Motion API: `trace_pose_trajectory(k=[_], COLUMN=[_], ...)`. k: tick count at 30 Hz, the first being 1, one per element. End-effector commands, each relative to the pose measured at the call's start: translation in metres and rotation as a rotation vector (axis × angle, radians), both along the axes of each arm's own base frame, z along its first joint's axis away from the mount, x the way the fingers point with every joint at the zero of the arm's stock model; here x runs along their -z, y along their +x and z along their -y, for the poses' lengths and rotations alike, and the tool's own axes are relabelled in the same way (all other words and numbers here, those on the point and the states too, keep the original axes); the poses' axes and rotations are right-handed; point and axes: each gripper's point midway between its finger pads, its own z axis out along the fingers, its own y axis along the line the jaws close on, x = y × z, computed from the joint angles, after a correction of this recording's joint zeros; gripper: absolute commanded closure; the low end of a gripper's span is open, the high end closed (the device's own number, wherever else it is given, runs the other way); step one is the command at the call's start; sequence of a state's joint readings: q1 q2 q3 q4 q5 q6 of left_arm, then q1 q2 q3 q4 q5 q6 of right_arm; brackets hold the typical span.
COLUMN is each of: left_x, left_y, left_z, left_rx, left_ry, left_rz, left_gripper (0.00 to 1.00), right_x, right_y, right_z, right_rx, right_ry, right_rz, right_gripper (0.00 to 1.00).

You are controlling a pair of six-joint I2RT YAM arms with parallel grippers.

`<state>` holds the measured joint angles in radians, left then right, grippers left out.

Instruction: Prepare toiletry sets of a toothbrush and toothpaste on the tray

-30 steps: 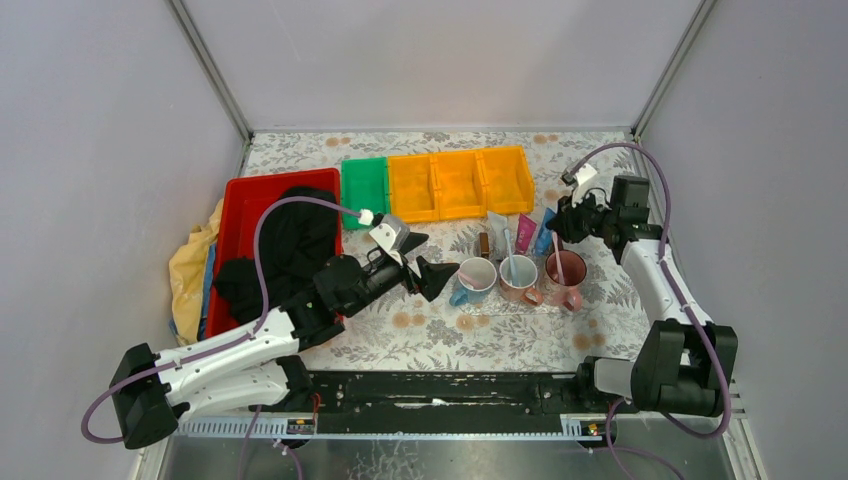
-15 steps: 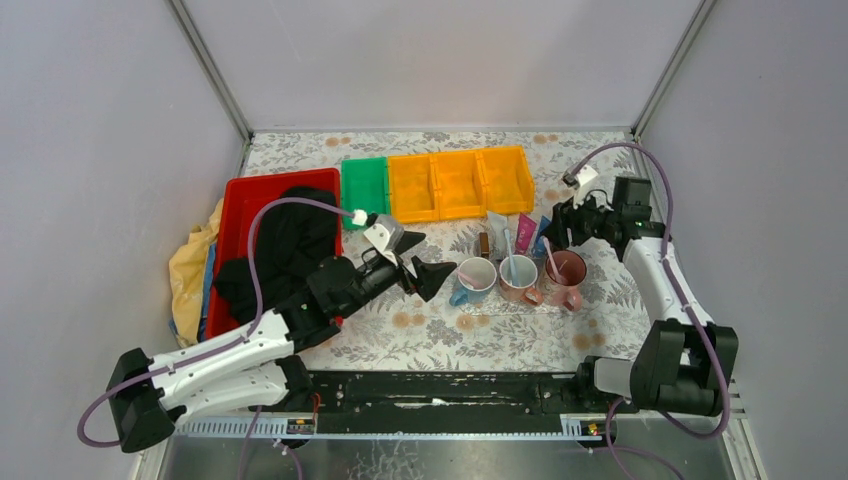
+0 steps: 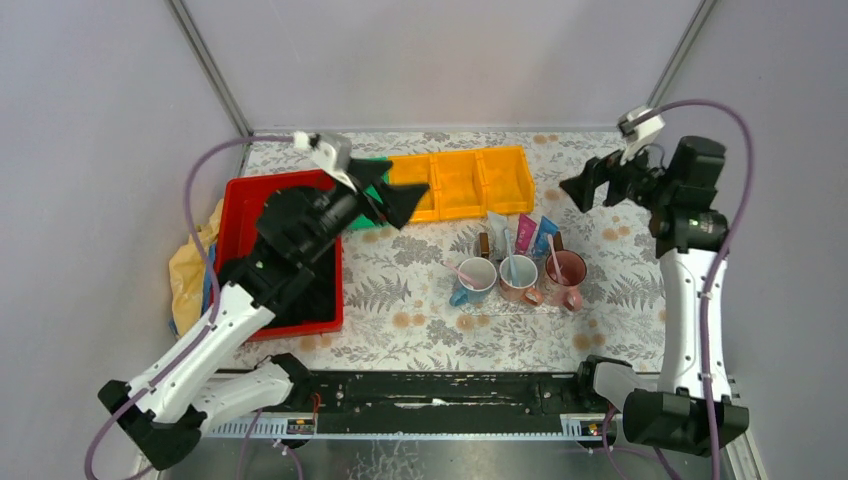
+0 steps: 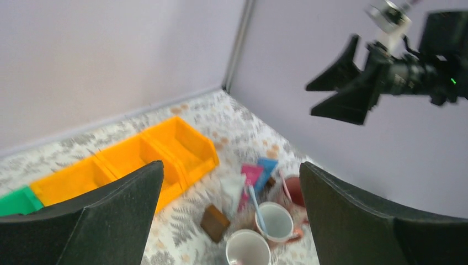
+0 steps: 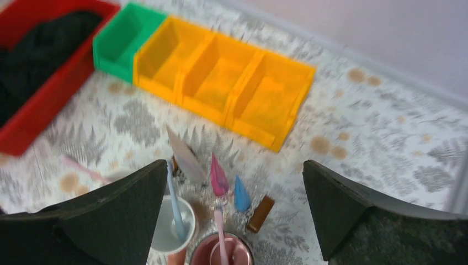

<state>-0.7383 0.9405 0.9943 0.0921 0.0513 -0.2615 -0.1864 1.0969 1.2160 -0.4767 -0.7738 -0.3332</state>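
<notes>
Right end effector (image 3: 590, 182) hung wide open and empty over the worktop's far right corner, and left end effector (image 3: 395, 197) hung just as open and empty farther left. Each toothbrush (image 3: 509, 258) stood in a mug (image 3: 519, 286) with toothpaste (image 3: 524, 232) behind, seemingly paired as sets.

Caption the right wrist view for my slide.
Open right gripper hovers over toothbrushes in mugs, three toothpaste tubes and yellow bins beyond.
</notes>
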Motion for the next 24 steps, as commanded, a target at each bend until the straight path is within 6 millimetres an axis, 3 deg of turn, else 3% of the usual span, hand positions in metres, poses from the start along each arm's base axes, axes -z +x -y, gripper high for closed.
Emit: trace_pose_trajectory(k=[1, 6, 9, 13, 17, 24], left_x=[-0.034, -0.090, -0.123, -0.155, -0.163, -0.162], left_y=[0.012, 0.018, 0.006, -0.012, -0.018, -0.022], left_z=[-0.017, -0.036, -0.042, -0.051, -0.058, -0.060], left_rx=[0.055, 0.047, 0.051, 0.051, 0.033, 0.029], left_ry=[-0.037, -0.056, -0.066, -0.094, -0.104, -0.100], left_rz=[-0.105, -0.072, -0.016, 0.050, 0.071, 0.073], left_gripper=[0.00, 0.00, 0.00, 0.00, 0.00, 0.00], right_x=[-0.089, -0.160, -0.186, -0.214, -0.231, -0.238], right_y=[-0.010, -0.046, -0.059, -0.064, -0.069, -0.080], right_z=[0.005, -0.021, -0.030, -0.028, -0.022, -0.028], right_rx=[0.149, 0.017, -0.022, 0.061, 0.124, 0.085], right_ry=[0.117, 0.162, 0.203, 0.311, 0.318, 0.308], right_rz=[0.060, 0.137, 0.155, 0.150, 0.182, 0.203], right_gripper=[0.01, 0.01, 0.01, 0.01, 0.01, 0.01])
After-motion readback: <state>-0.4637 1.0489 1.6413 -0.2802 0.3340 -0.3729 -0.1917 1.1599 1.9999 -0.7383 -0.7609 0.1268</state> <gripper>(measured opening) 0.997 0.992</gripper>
